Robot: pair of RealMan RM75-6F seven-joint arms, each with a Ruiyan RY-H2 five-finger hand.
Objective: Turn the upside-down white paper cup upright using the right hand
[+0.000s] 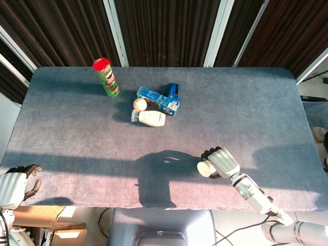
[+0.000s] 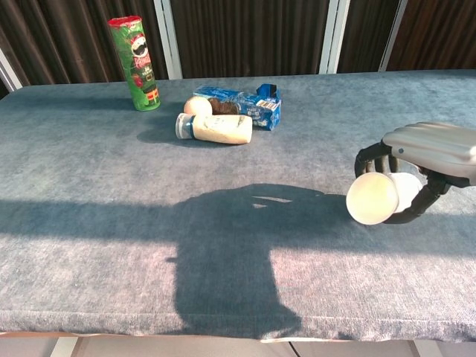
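The white paper cup (image 1: pixel 204 167) (image 2: pixel 375 198) lies on its side near the table's front right, its round open mouth facing the chest camera. My right hand (image 1: pixel 221 161) (image 2: pixel 432 149) sits over the cup from above and grips it. Its fingers (image 2: pixel 367 158) curl down the far side and the thumb hooks under the near side. Whether the cup still touches the cloth I cannot tell. My left hand (image 1: pixel 14 185) hangs off the table's front left corner, holding nothing, its fingers loosely apart; the chest view does not show it.
A green crisp can with a red lid (image 1: pixel 106 77) (image 2: pixel 136 63) stands at the back left. A blue packet (image 1: pixel 159 100) (image 2: pixel 242 105), a pale ball (image 1: pixel 139 104) and a white bottle lying flat (image 1: pixel 149 118) (image 2: pixel 216 128) cluster at the back middle. The table's front edge (image 1: pixel 205 209) lies a clear stretch of cloth away from the right hand.
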